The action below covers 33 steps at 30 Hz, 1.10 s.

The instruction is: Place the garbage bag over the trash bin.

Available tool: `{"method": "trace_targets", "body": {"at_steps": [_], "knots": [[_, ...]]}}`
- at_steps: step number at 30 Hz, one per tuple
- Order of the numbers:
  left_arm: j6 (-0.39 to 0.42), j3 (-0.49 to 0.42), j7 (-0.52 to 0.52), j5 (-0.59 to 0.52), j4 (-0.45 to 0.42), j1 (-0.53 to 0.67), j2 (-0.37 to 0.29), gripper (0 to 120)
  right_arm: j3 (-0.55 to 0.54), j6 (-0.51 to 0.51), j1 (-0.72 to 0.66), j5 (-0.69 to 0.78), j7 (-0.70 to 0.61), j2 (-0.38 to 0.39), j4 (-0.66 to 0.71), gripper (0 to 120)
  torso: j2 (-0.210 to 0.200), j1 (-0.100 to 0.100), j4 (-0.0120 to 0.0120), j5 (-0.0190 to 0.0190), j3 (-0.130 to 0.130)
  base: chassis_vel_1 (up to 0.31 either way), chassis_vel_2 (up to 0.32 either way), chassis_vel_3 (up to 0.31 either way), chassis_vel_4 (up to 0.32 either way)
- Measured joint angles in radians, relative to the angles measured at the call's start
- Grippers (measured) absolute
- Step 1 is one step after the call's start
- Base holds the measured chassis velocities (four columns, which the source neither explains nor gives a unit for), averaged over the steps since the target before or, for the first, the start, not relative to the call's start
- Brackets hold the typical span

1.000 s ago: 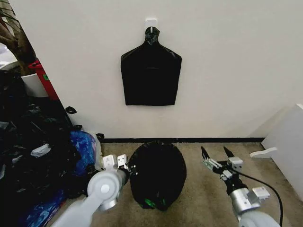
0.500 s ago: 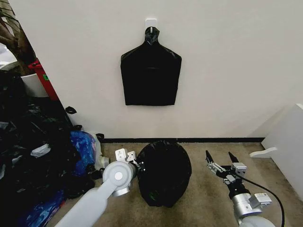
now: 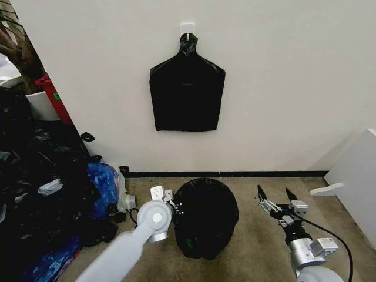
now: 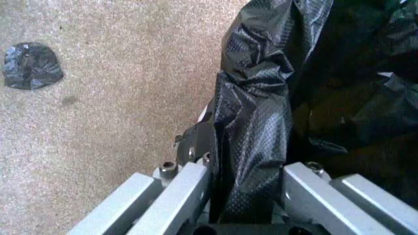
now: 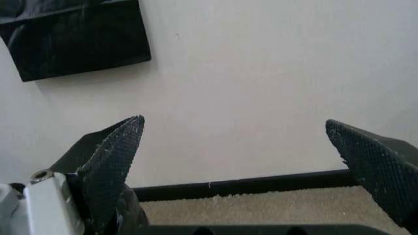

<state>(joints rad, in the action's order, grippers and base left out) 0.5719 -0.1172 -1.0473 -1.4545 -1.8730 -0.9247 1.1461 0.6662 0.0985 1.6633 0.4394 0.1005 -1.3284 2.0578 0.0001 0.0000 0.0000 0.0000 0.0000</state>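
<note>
The garbage bag [image 3: 207,216], glossy crinkled black plastic, stands open-mouthed on the carpet below the wall. It lines the trash bin, which is hidden under it. My left gripper [image 3: 172,201] is at the bag's left side. In the left wrist view a thick fold of the bag [image 4: 251,127] runs between the two metal fingers [image 4: 176,196], so that gripper [image 4: 251,169] is shut on the bag. To the right of the bag, clear of it, my right gripper [image 3: 274,192] hangs open. Its black textured fingertips [image 5: 114,156] are spread wide and point at the wall.
A flat black bag pack [image 3: 187,88] hangs from a hook on the wall. A heap of black and blue bags [image 3: 47,194] fills the left side. White furniture [image 3: 358,176] stands at the right. A black plastic scrap [image 4: 31,66] lies on the carpet.
My left gripper has moved right and away from me, and the bag has gone with it. My right gripper has drifted right, away from the bag, still open.
</note>
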Motion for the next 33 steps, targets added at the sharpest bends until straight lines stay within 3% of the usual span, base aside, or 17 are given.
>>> {"method": "trace_targets", "body": {"at_steps": [10,17,18,22,24,29,33], "knots": [[0.002,0.007,0.012,0.011,-0.005,-0.016,-0.008,25,-0.01,-0.012,-0.021,0.002,-0.015,0.006,0.011,100,0.0,0.0,0.0001,-0.0001,0.0,0.0,0.0,0.0,0.0],[0.001,0.021,0.069,0.057,-0.057,-0.054,-0.037,54,-0.025,-0.029,-0.014,0.016,-0.032,0.007,0.032,100,0.0,0.0,0.0,-0.0001,0.0,0.0,0.0,0.0,0.0],[0.001,0.021,0.069,0.057,-0.057,-0.054,-0.037,54,-0.025,-0.029,-0.014,0.016,-0.032,0.007,0.032,100,0.0,0.0,0.0,-0.0001,0.0,0.0,0.0,0.0,0.0],[0.0,0.035,0.072,0.062,-0.095,-0.076,-0.056,73,-0.031,-0.035,-0.007,0.024,-0.035,0.003,0.044,100,0.0,0.0,0.0,-0.0001,0.0,0.0,0.0,0.0,0.0],[0.0,0.037,0.072,0.062,-0.099,-0.08,-0.059,74,-0.032,-0.036,-0.005,0.025,-0.035,0.003,0.046,100,0.0,0.0,0.0,-0.0001,0.0,0.0,0.0,0.0,0.0],[0.003,0.068,0.069,0.059,-0.139,-0.121,-0.08,97,-0.033,-0.049,-0.002,0.045,-0.038,0.002,0.06,100,0.0,0.0,0.0,-0.0001,0.0,0.0,0.0,0.0,0.0],[0.008,0.092,0.065,0.056,-0.151,-0.151,-0.089,100,-0.038,-0.056,-0.004,0.049,-0.042,0.002,0.068,100,0.0,0.0,0.0,-0.0001,0.0,0.0,0.0,0.0,0.0]]}}
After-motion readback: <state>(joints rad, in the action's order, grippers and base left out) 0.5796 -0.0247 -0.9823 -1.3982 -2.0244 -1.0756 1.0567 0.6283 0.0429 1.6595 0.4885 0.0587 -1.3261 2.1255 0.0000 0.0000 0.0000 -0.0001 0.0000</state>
